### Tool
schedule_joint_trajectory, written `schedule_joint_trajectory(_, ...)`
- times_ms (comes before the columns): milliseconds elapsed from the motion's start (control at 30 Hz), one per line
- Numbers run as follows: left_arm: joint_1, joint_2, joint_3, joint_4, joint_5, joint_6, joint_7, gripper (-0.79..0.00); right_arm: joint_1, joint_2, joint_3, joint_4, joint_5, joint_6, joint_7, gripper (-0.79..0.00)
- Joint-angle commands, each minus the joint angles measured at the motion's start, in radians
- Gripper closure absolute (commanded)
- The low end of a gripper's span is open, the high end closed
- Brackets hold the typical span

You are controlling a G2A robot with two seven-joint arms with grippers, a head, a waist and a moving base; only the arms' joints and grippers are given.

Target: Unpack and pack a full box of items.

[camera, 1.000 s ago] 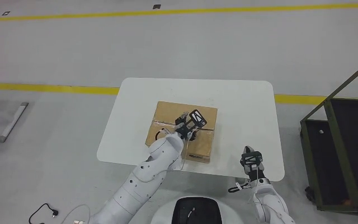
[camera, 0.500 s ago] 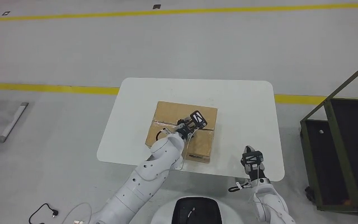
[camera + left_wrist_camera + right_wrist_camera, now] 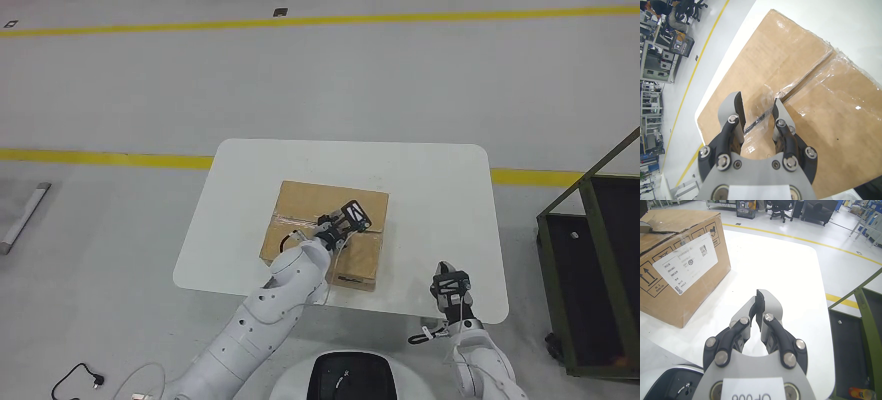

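Note:
A brown cardboard box (image 3: 320,205) stands closed in the middle of the white table (image 3: 430,190); clear tape crosses the seam between its top flaps (image 3: 810,70). My left gripper (image 3: 352,217) hangs just over the box top near the seam, and it is open (image 3: 757,101) with one fingertip (image 3: 777,103) at the slit and wrinkled tape between the fingers. My right gripper (image 3: 451,288) sits low near the table's front right edge, shut (image 3: 758,298) with nothing in it. The box (image 3: 677,262) shows its labelled side to it, some way off.
A green metal cart (image 3: 600,280) stands beside the table's right edge, with a small orange thing (image 3: 859,391) on its lower shelf. White tabletop lies bare around the box on every side.
The left gripper has come down slightly toward the box's seam. The right arm and the box have not moved.

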Motion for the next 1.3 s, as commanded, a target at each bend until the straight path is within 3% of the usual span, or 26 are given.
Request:
schedule_joint_trajectory(0,0.0,-0.001,0.001,0.007,0.004,0.0,0.001,-0.336,-0.002,0.0,0.002,-0.001,0.003,-0.001,-0.002,0.0)
schedule_joint_trajectory(133,0.004,-0.003,0.0,0.008,0.011,0.0,0.0,-0.311,-0.004,0.001,0.008,-0.004,0.003,-0.002,-0.004,0.0)
schedule_joint_trajectory(300,0.004,-0.006,-0.003,0.006,0.016,0.006,-0.001,-0.2,-0.006,0.001,0.01,-0.008,0.004,-0.005,-0.005,0.0)
schedule_joint_trajectory(367,0.003,-0.007,-0.007,0.009,0.019,0.011,-0.001,-0.018,-0.006,0.001,0.01,-0.01,0.002,-0.007,-0.004,0.0)
schedule_joint_trajectory(400,0.003,-0.007,-0.009,0.01,0.021,0.013,0.0,0.0,-0.006,0.001,0.01,-0.01,0.001,-0.006,-0.004,0.0)
schedule_joint_trajectory(867,0.008,-0.01,-0.055,-0.019,0.002,0.042,0.008,0.0,0.0,-0.001,0.006,-0.012,-0.003,-0.01,-0.003,0.0)
schedule_joint_trajectory(1267,0.046,0.014,-0.189,-0.17,-0.008,0.045,0.015,0.0,0.008,-0.002,0.006,-0.031,0.017,-0.027,0.002,0.0)
